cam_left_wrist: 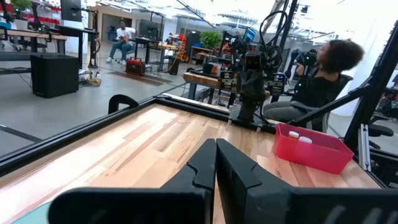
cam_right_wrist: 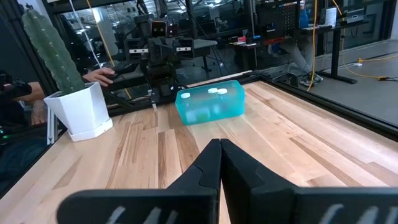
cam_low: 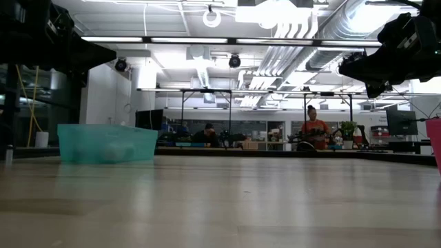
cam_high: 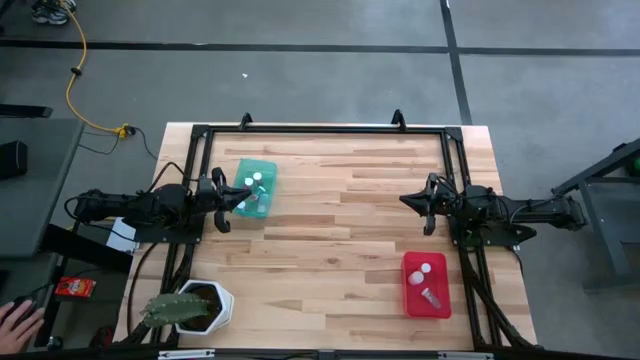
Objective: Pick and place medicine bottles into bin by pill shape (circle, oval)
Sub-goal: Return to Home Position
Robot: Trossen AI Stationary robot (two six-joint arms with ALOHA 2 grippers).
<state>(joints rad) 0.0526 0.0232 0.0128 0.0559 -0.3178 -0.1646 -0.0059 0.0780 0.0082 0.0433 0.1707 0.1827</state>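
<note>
Several medicine bottles [cam_high: 256,186] with white caps lie in the teal bin [cam_high: 241,203] at the table's left. Two more medicine bottles [cam_high: 428,272] lie in the red bin [cam_high: 423,310] at the near right. My left gripper [cam_high: 237,192] is shut and empty, raised over the teal bin's left edge. My right gripper [cam_high: 404,201] is shut and empty, raised above the table's right side, far of the red bin. Both pairs of fingers meet in the wrist views [cam_left_wrist: 215,163] [cam_right_wrist: 220,163].
A white hexagonal pot with a green cactus [cam_high: 190,305] stands at the near left corner. A black frame [cam_high: 320,130] runs along the table's far edge and sides. A person's hand [cam_high: 15,325] shows off the table at the near left. Bare wood lies between the two bins.
</note>
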